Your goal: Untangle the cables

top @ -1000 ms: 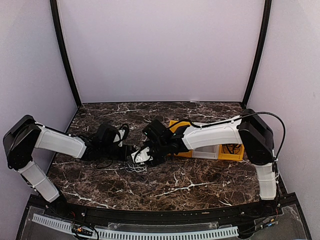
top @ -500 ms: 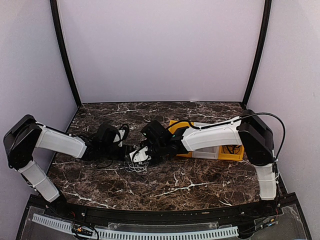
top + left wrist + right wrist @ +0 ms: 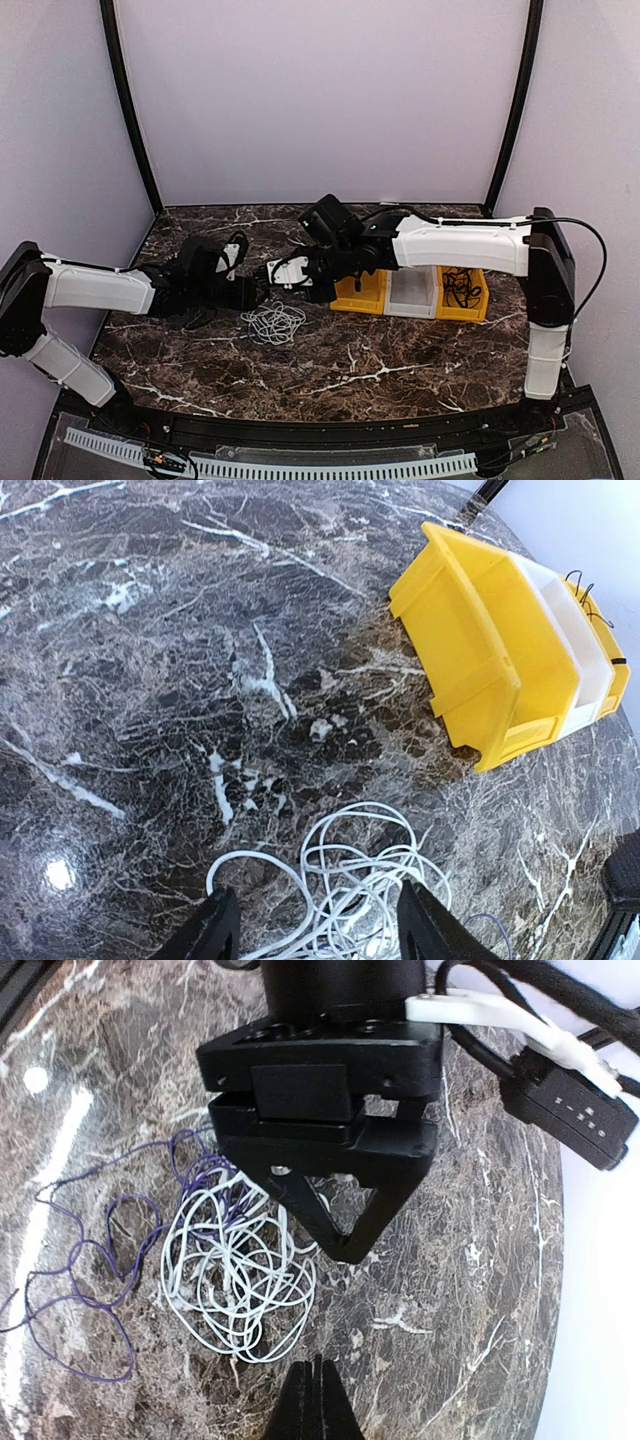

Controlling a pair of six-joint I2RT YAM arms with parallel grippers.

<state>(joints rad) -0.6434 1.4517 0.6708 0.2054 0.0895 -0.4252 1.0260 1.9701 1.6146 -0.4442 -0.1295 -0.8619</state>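
Note:
The cables lie as a white clump (image 3: 275,322) on the marble, with a thin purple strand (image 3: 90,1260) looping out of its side. In the left wrist view my left gripper (image 3: 320,930) stands open, its fingers either side of the white clump (image 3: 355,880), low over it. The right wrist view looks down on that left gripper (image 3: 345,1245) beside the white loops (image 3: 240,1280). My right gripper (image 3: 315,1400) is shut with nothing visible between its fingers. It hangs raised (image 3: 283,275) just behind the clump.
A row of three bins stands to the right: yellow (image 3: 362,290), white (image 3: 412,292) and yellow (image 3: 468,308), the last holding black cables (image 3: 460,285). The nearest yellow bin (image 3: 490,650) lies beyond the clump in the left wrist view.
My right gripper has shut and lifted up and back off the clump. The left arm has risen a little, and the white clump now shows uncovered on the table.

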